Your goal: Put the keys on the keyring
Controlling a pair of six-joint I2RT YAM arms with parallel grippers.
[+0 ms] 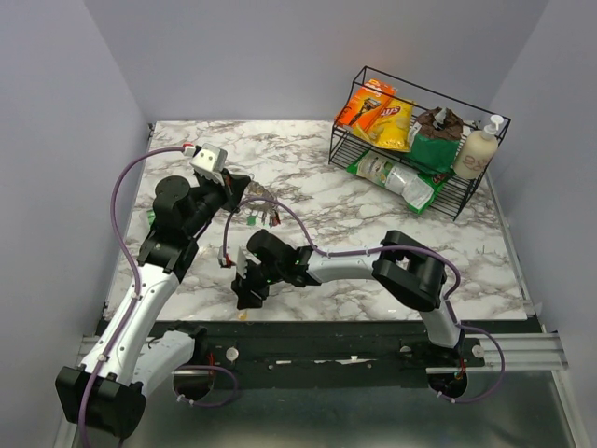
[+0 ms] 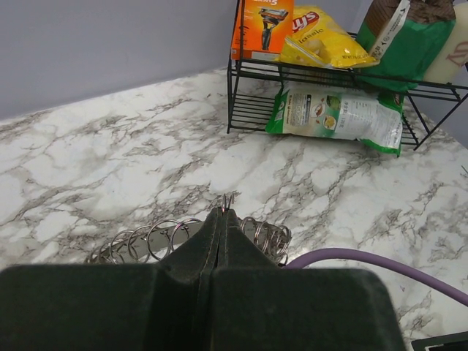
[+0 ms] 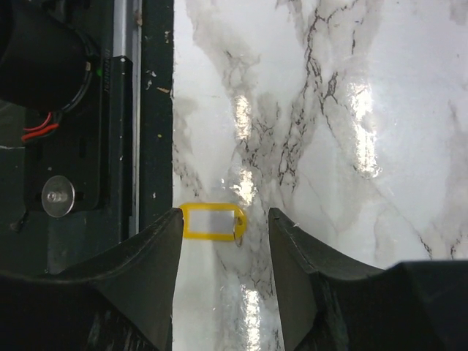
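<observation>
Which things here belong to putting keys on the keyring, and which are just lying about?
Job in hand:
keyring, pinched in the shut left gripper
yellow key, between the open fingers of the right gripper
other keys

Lying about:
wire rack
razor pack
crisps
soap bottle

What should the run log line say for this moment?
left gripper: shut on keyring | right gripper: open, straddling yellow key on table | key: not yet gripped

Marble surface (image 1: 354, 229). Black wire rack (image 2: 248, 108) at the far right holds razor pack (image 1: 359, 105), yellow chip bag (image 1: 392, 119), green bag (image 1: 435, 147), lotion bottle (image 1: 478, 151). White-green bag (image 1: 399, 179) lies on the lower shelf.
</observation>
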